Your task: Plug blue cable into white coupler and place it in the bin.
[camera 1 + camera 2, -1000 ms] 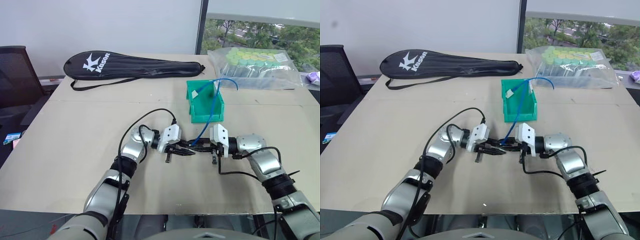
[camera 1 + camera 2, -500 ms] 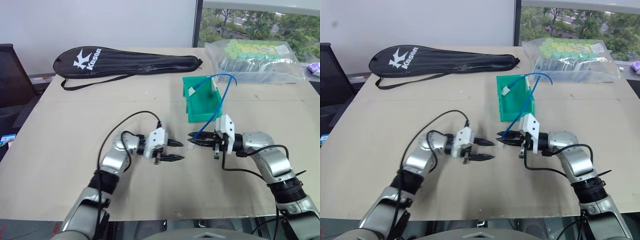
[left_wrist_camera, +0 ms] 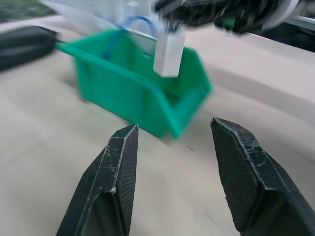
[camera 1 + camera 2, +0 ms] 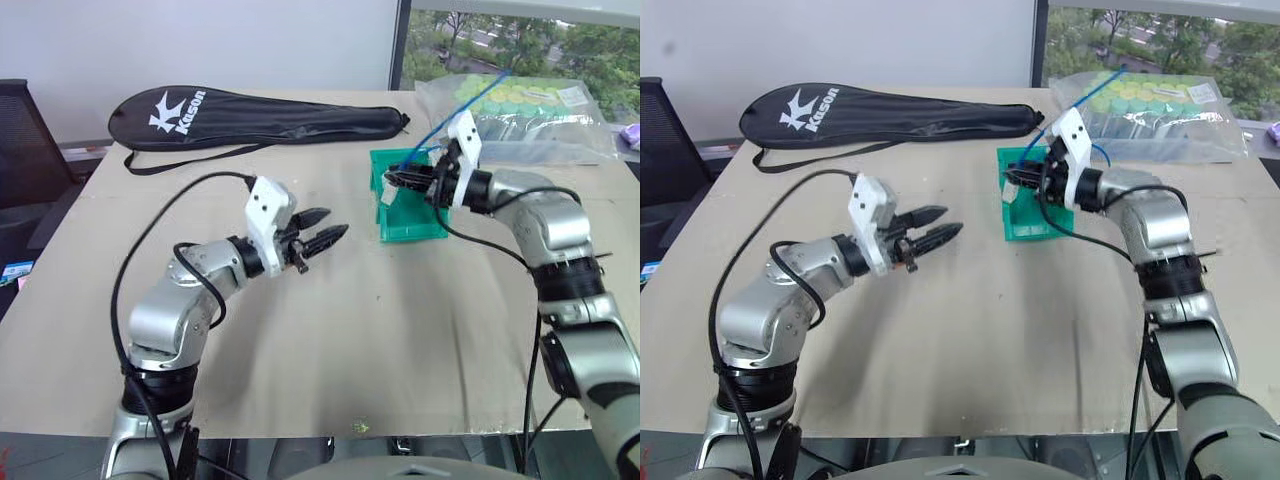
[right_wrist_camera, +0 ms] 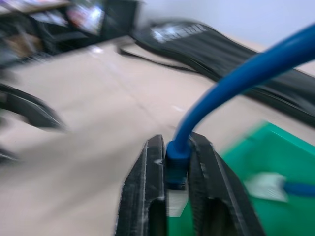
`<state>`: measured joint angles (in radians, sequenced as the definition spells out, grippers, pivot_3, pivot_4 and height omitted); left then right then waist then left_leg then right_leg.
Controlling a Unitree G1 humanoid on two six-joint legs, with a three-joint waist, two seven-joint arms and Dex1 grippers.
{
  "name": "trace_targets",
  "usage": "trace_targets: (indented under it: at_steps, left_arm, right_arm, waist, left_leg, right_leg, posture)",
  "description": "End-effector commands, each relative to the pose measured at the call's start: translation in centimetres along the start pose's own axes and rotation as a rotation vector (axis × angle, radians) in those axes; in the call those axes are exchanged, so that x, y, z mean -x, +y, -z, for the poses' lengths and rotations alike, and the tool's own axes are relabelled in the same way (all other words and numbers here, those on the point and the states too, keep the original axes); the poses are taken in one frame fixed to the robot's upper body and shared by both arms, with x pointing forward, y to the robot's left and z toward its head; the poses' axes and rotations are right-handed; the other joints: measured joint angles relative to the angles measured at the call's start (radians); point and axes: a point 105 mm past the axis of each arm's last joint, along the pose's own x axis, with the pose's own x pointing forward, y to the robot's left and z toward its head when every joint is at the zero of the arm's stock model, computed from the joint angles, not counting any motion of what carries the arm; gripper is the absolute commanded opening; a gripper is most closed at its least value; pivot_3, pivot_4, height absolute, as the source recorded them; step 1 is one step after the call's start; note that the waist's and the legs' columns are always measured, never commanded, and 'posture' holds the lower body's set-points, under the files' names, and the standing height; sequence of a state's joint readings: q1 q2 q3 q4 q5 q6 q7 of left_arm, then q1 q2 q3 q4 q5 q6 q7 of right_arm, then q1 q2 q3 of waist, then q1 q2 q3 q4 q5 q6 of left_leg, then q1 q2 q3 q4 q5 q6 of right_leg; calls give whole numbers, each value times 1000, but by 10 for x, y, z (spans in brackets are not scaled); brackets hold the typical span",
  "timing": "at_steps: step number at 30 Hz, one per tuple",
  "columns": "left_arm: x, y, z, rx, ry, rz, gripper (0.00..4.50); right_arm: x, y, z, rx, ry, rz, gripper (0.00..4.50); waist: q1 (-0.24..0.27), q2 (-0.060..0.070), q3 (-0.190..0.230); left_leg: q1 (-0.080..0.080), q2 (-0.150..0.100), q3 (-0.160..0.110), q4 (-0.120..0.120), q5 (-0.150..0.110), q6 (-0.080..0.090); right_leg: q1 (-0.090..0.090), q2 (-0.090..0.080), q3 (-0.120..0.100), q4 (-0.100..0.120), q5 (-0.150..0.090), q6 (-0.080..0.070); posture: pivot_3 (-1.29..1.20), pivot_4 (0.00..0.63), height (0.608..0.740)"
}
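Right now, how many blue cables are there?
2. One blue cable is pinched in the right gripper over the bin; the second blue cable lies inside the bin, partly hidden.

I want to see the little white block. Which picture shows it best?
The left wrist view: the coupler hangs big above the bin, under the right gripper. The right wrist view catches a white sliver between the fingers, below the cable. The eye views show it tiny.
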<state>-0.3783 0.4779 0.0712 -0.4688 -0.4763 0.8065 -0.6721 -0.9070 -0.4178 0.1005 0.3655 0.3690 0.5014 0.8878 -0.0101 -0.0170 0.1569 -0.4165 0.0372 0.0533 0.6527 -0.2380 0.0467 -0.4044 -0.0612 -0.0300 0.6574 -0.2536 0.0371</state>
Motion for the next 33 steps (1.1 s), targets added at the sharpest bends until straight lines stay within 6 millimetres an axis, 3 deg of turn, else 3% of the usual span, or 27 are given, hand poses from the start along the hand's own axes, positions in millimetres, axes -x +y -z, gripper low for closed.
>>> trace_targets:
  at_steps: [1, 6, 9, 13, 14, 15, 18, 21, 23, 27, 33]
  left_arm:
    - [1, -7, -14, -17, -11, 2, 2392]
    - [0, -6, -13, -1, -1, -9, 2392]
    - [0, -5, -14, 5, -5, -17, 2392]
    - [0, -6, -20, 23, -40, -10, 3536]
    - [0, -5, -21, 26, -44, -12, 4156]
    - [0, -5, -21, 25, -44, -13, 4410]
    - [1, -5, -21, 28, -47, -19, 4410]
    - [2, -5, -21, 26, -47, -24, 4410]
    - [4, -7, -19, 25, -43, -21, 4410]
    - [10, -14, -3, 11, 2, -23, 4410]
    - [34, -14, 53, -38, 97, -151, 4410]
  right_arm:
    - [-5, -11, -11, 33, -4, -1, 2012]
    - [-9, -28, -11, 16, 33, 43, 4403]
    - [-7, -39, -13, 19, 33, 95, 4461]
    - [14, -54, -11, 23, 47, 154, 4500]
    - [18, -57, -9, 27, 56, 168, 4500]
    - [25, -62, -6, 39, 70, 194, 4500]
    - [58, -80, -5, 78, 62, 315, 4500]
    - [84, -84, -7, 102, 36, 364, 4500]
    - [102, -73, -3, 98, 16, 330, 4500]
    - [125, -27, 19, 62, -31, 174, 4500]
    - [154, 29, 99, -4, 67, 158, 4500]
  waist:
    - [-1, 0, 0]
    - [-3, 0, 0]
    - [-3, 0, 0]
    - [1, 0, 1]
    - [2, 0, 1]
    - [3, 0, 1]
    - [4, 0, 1]
    - [7, 0, 1]
    - [3, 0, 1]
    - [0, 0, 1]
    - [0, 0, 1]
  left_leg:
    - [0, 0, 0, 0, 0, 0]
    - [0, 1, 1, -1, 0, -1]
    - [0, 1, 1, -1, 1, -1]
    - [0, 1, 2, -1, 1, -3]
    - [0, 0, 2, -1, 2, -3]
    - [-1, 0, 2, -1, 2, -3]
    - [-1, 0, 4, -1, 3, -5]
    - [-1, 0, 4, -1, 3, -5]
    - [-1, 0, 4, -2, 3, -5]
    - [0, 2, 3, -3, 3, -5]
    - [2, 3, 4, -3, 1, -2]
  right_leg:
    - [0, 1, 0, 0, 0, 1]
    - [-1, 1, 1, 0, -1, 1]
    - [-1, 1, 1, 0, -1, 1]
    - [-1, 0, 1, 0, -1, 1]
    - [-1, -1, 2, 0, -1, 1]
    - [-1, -2, 2, 0, -1, 1]
    - [-1, -2, 3, -1, -1, 1]
    - [-1, -2, 4, -1, -1, 1]
    - [-1, -2, 4, -1, -1, 1]
    - [-1, 0, 6, -1, -1, 1]
    - [-1, 1, 8, 0, -1, 1]
  posture:
    - [0, 150, 740]
    - [0, 150, 740]
    - [0, 150, 740]
    - [0, 150, 740]
    - [0, 150, 740]
    - [0, 150, 740]
    - [0, 150, 740]
    - [0, 150, 740]
    - [0, 150, 740]
    - [0, 150, 740]
    - [0, 150, 740]
